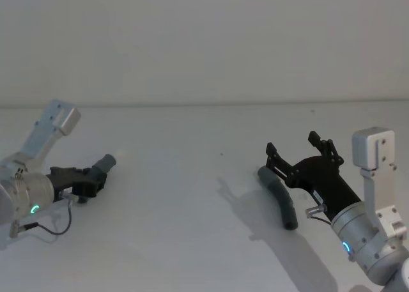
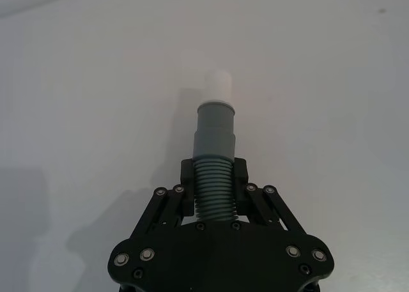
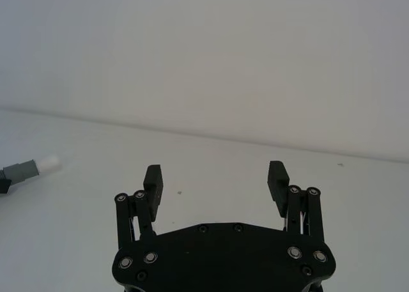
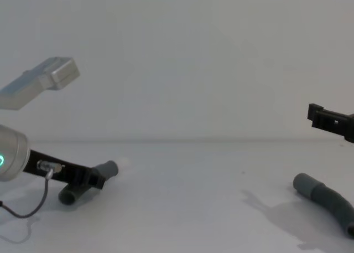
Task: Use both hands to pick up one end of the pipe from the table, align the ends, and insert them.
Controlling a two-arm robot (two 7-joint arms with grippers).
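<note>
My left gripper (image 1: 88, 179) (image 2: 214, 177) (image 4: 93, 179) is shut on the corrugated part of one pipe piece (image 1: 104, 165) (image 4: 106, 169), held just above the table (image 1: 192, 241) at the left. Its grey cuff (image 2: 215, 129) and white plug tip (image 2: 217, 84) stick out past the fingers; that tip (image 3: 48, 164) also shows far off in the right wrist view. The other pipe piece (image 1: 281, 199) (image 4: 327, 197) lies curved on the table at the right, its plain cuff end (image 1: 266, 174) pointing toward the middle. My right gripper (image 1: 294, 146) (image 3: 217, 183) (image 4: 326, 119) hovers open above it, with nothing between its fingers.
A thin cable (image 1: 54, 229) loops from the left wrist back to its own arm. A plain white wall (image 1: 204, 43) rises behind the table's far edge. Bare table lies between the two pipe pieces.
</note>
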